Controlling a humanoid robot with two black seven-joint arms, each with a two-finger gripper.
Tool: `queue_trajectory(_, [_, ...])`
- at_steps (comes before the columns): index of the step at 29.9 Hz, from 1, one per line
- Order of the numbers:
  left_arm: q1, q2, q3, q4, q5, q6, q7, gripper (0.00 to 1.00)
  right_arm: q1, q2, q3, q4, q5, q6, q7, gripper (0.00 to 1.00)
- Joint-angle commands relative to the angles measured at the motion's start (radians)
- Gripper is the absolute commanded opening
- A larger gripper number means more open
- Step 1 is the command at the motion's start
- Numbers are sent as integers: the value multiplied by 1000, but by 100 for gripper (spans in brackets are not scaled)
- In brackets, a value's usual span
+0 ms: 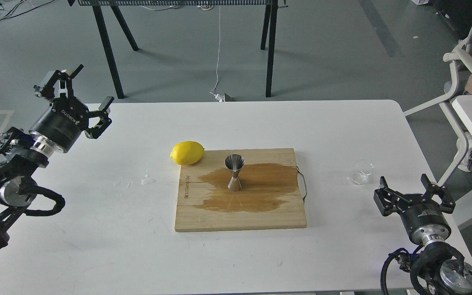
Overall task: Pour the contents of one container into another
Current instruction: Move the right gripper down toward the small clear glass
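Both claws gape wide, holding nothing: right gripper (413, 193) just short of the clear cup (361, 171) on the table (96, 229); left gripper (74, 93) far off. Jigger (234, 172) stands upright on the wet board (240, 213). Pouring looks finished or unstarted; any next move means grasping that cup.

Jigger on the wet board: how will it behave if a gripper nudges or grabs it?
The jigger looks tippy: tall hourglass on a small base. The dark wet patch on the cutting board beneath it may let it slide. Its polished steel and narrow waist likely make it slippery but rigid.
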Motion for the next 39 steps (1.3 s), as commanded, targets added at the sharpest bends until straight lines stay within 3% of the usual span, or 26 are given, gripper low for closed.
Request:
queue_trajectory(1, [3, -2, 0, 1, 0, 0, 0, 99, 11, 21, -1, -8, -4, -59, -1, 98])
queue_trajectory(10, [4, -2, 0, 1, -1, 0, 0, 99, 65, 52, -20, -65, -4, -130, -2, 98])
queue_trajectory(39, [12, -5, 2, 32, 6, 0, 0, 99, 284, 138, -61, -301, -6, -185, -27, 98])
